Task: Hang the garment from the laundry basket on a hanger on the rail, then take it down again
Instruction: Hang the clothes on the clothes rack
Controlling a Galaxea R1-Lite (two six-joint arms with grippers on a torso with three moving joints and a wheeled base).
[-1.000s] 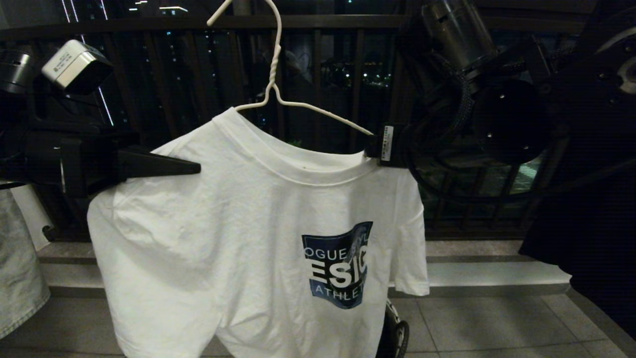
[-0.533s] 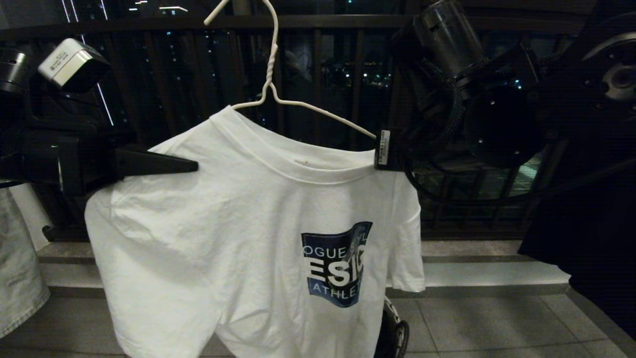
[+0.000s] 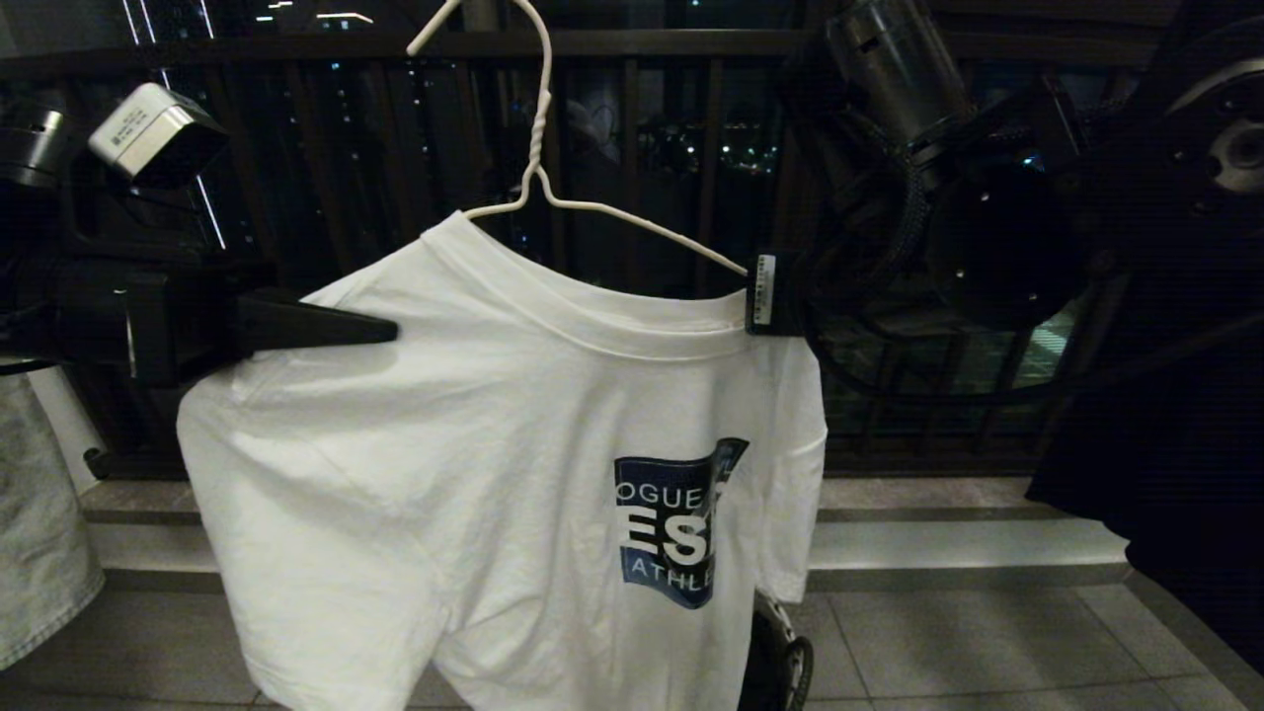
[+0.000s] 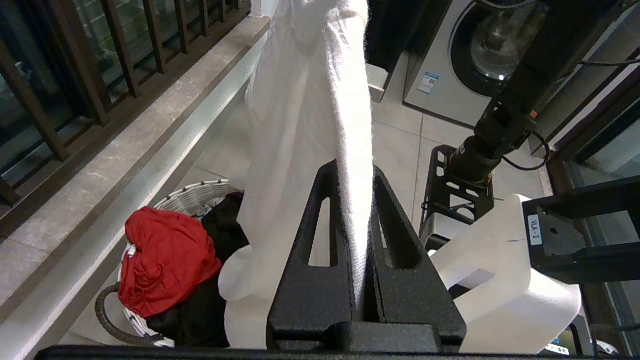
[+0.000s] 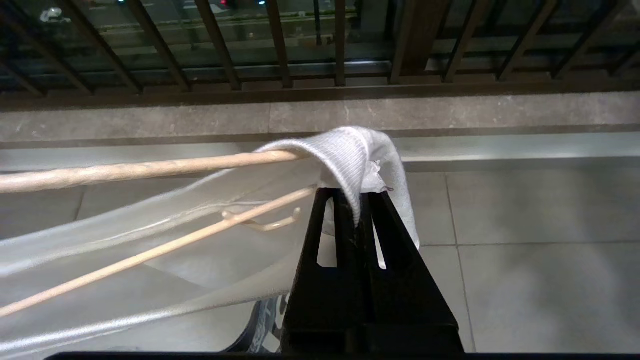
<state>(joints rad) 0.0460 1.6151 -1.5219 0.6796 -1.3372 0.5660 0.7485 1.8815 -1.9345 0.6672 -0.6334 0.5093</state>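
Both grippers clamp the T-shirt (image 3: 474, 474): my left gripper (image 4: 356, 180) pinches the shoulder, my right gripper (image 5: 356, 200) the collar beside the wire hanger (image 3: 592, 207); I ease fabric evenly.

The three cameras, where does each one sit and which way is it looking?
Head view: from the robot's head, facing the dark balcony railing; white printed T-shirt on the thin white wire hanger, both arms showing.
Left wrist view: behind the left gripper, looking down the shirt to the pale-rimmed laundry basket.
Right wrist view: behind the right gripper, shut on the shirt's collar, facing railing and floor.
Shared: all show the T-shirt.
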